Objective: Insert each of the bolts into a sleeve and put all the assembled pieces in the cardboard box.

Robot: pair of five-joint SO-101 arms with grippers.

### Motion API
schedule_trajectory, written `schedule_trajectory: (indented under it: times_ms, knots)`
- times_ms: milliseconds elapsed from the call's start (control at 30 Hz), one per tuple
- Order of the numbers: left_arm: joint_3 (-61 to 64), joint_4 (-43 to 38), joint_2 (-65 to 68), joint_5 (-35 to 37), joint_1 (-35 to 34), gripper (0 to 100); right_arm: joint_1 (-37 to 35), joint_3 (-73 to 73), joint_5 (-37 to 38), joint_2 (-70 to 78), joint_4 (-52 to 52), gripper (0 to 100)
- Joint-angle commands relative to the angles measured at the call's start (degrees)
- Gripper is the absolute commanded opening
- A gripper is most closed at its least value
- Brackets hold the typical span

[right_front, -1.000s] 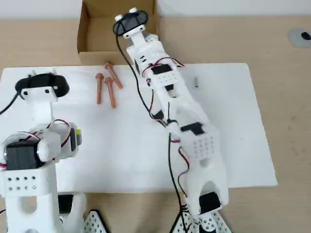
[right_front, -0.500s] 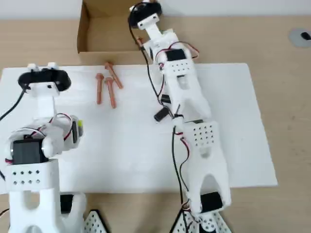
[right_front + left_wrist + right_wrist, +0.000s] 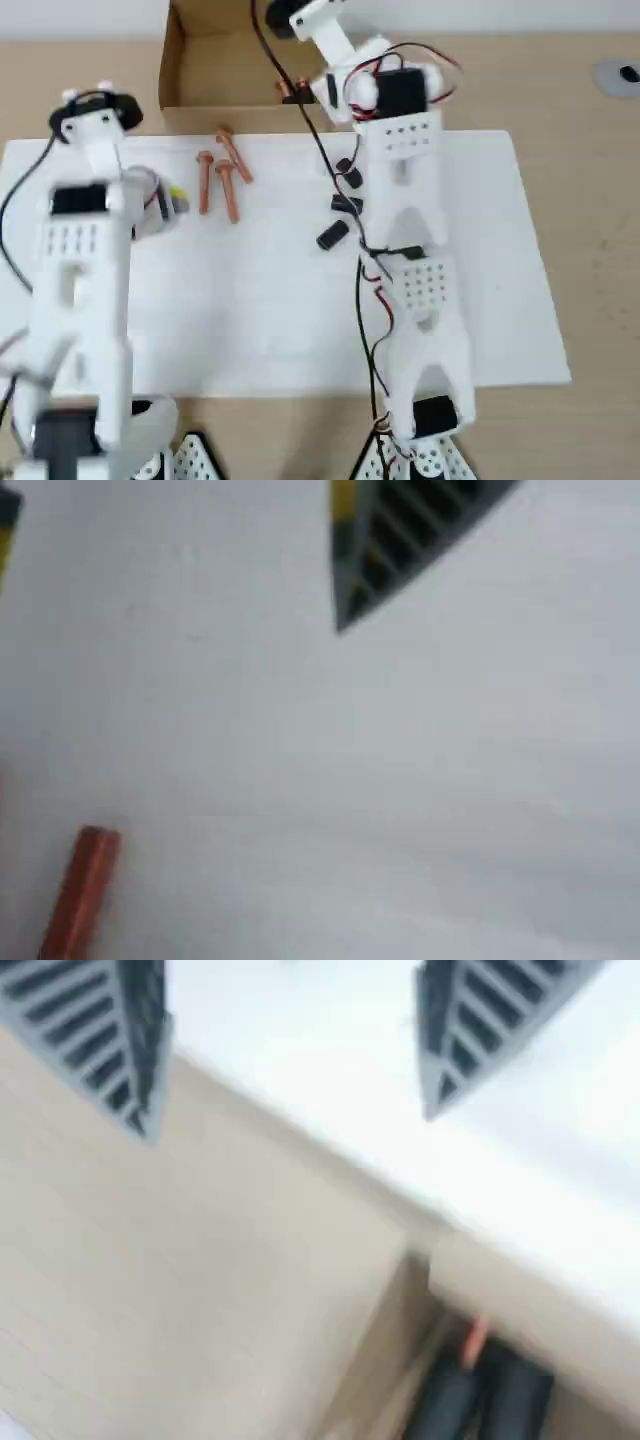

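Three copper bolts (image 3: 222, 176) lie on the white mat (image 3: 250, 300) just in front of the cardboard box (image 3: 215, 60). Three black sleeves (image 3: 343, 203) lie beside the right arm. My right gripper (image 3: 300, 15) (image 3: 290, 1070) hangs open over the box's right wall with nothing between its fingers. Under it, inside the box (image 3: 200, 1290), lie two bolts in black sleeves (image 3: 485, 1385) (image 3: 287, 90). My left gripper (image 3: 95, 115) (image 3: 170, 570) is open over the mat's back left part. The end of one bolt (image 3: 80, 890) shows close to it.
The box stands off the mat's back edge on the wooden table (image 3: 580, 130). A small dark round object (image 3: 620, 75) sits at the table's far right. Both arm bases stand at the front edge.
The right arm has swung back over the box, uncovering the black sleeves. The left arm has stretched toward the back of the mat, closer to the bolts.
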Motion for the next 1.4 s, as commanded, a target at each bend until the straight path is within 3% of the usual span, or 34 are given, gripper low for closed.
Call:
schedule_trajectory:
  times_ms: [0, 133, 333, 533, 733, 1100, 1367]
  knots:
    - [-17.8, 5.5, 14.1, 0.5, 2.9, 24, 3.8, 1.8, 1.8, -12.8, 2.6, 20.3]
    - [-35.6, 13.7, 27.9, 0.6, 5.7, 24, 5.2, 9.6, 1.8, -25.4, 2.6, 20.3]
    - [-58.9, 24.7, 44.3, 0.5, 6.2, 24, 5.5, 40.8, 1.8, -44.5, 2.5, 20.3]
    - [-70.9, 27.8, 53.0, 0.5, 6.0, 24, 5.4, 74.0, 2.0, -61.2, 1.8, 20.3]
    - [-76.7, 27.7, 60.6, 0.4, 6.0, 24, 5.5, 95.1, 2.0, -72.6, -3.9, 20.3]
    - [-94.9, 22.3, 75.6, -4.0, 4.7, 23, 5.5, 110.4, 1.7, -76.9, -8.0, 20.3]
    - [-99.6, 21.9, 82.7, -4.0, 4.3, 15, 5.5, 116.3, 1.6, -76.9, -11.6, 20.3]
